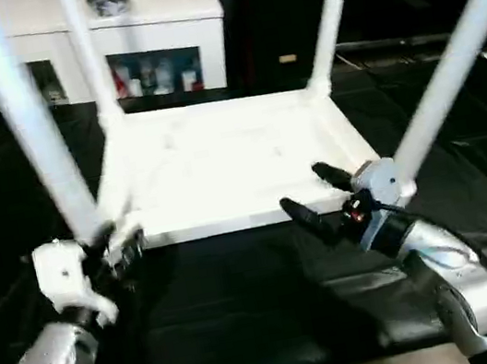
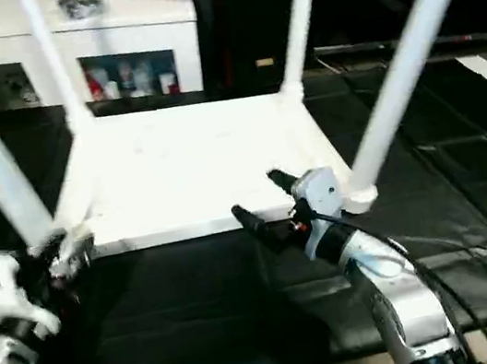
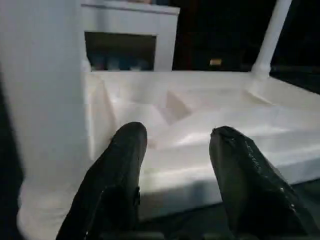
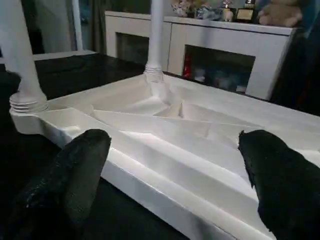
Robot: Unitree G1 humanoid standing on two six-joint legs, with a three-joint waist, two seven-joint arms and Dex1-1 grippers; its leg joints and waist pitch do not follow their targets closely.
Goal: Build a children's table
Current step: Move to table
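The children's table [image 1: 222,162] lies upside down on a black floor mat [image 1: 247,312], its ribbed underside facing up and all four tapered legs standing in the corner sockets. Behind the table stands a white cabinet [image 1: 152,29] with glass doors.

The robot faces the table's near edge. Its left gripper [image 1: 114,246] sits at the near left corner of the table, just beside the base of the near left leg [image 1: 34,133]; its fingers [image 3: 117,175] stand partly apart with the table's near rim in front of them, and they close on nothing.

The right gripper [image 1: 306,192] hovers at the same near edge, toward the near right leg [image 1: 448,64], its black fingers [image 4: 75,175] spread wide and empty, pointing across the ribbed underside.
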